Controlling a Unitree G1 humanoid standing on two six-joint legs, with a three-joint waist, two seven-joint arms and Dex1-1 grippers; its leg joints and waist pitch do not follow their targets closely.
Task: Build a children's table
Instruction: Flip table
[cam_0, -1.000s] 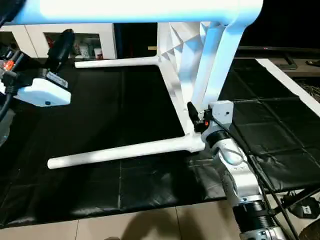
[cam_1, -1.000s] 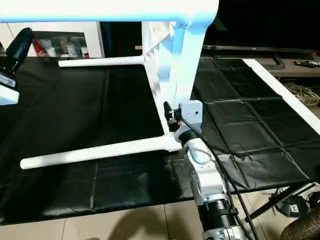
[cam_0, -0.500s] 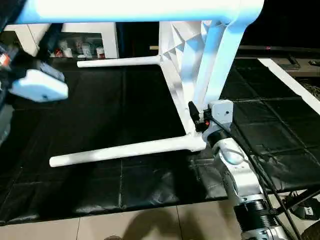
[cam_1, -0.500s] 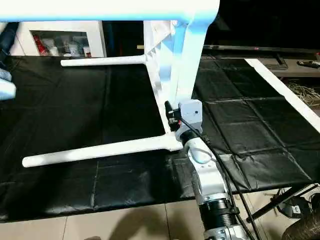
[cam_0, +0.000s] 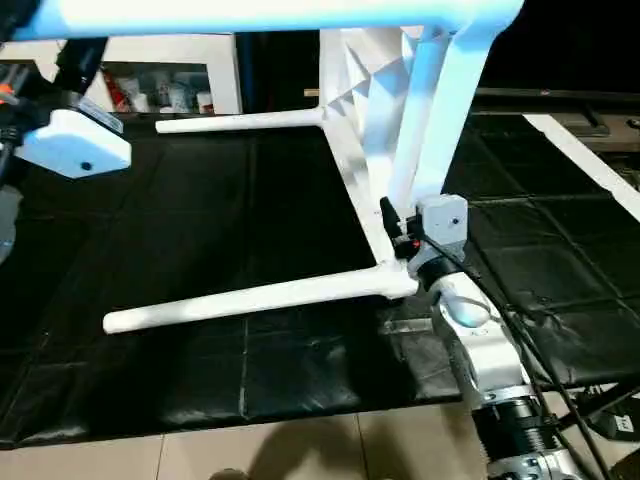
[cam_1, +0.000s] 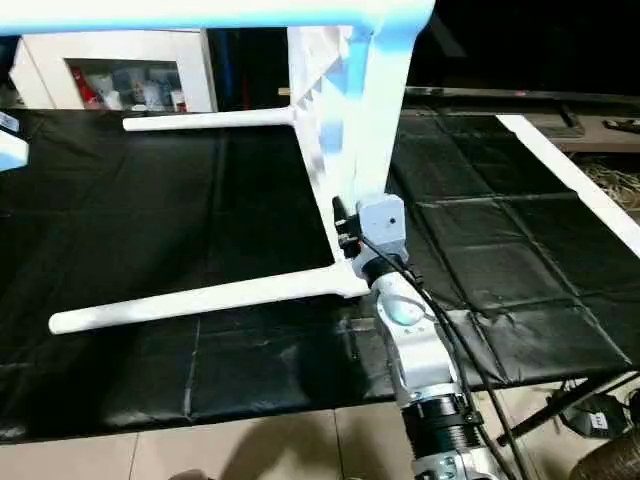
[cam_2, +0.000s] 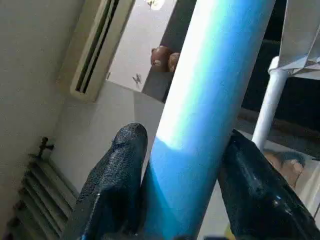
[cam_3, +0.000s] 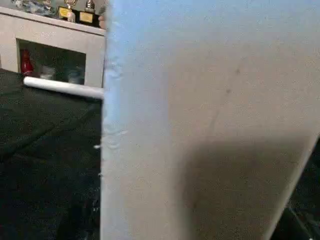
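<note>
The children's table lies on its side on the black mat (cam_0: 250, 200). Its ribbed white tabletop (cam_0: 362, 85) stands on edge, with its legs pointing to picture left. One leg (cam_0: 250, 298) lies near on the mat, one (cam_0: 240, 122) lies farther back, and one (cam_0: 250, 15) runs across the top of the head views. My left gripper (cam_2: 185, 150) is up at that top leg, one finger (cam_2: 117, 170) on each side of the tube, shut on it. My right gripper (cam_0: 395, 228) sits at the tabletop's lower rim by the near leg's socket, closed on that rim.
A white cabinet with glass doors (cam_0: 160, 75) stands behind the mat at back left. A white strip (cam_0: 590, 160) borders the mat on the right, with a dark screen (cam_0: 560, 95) behind it. Brown ornaments show in the background beside the top leg. Tiled floor (cam_0: 250, 450) lies in front.
My left gripper has stayed up at the top leg and narrowed its fingers around it. The right arm and the table have kept their place.
</note>
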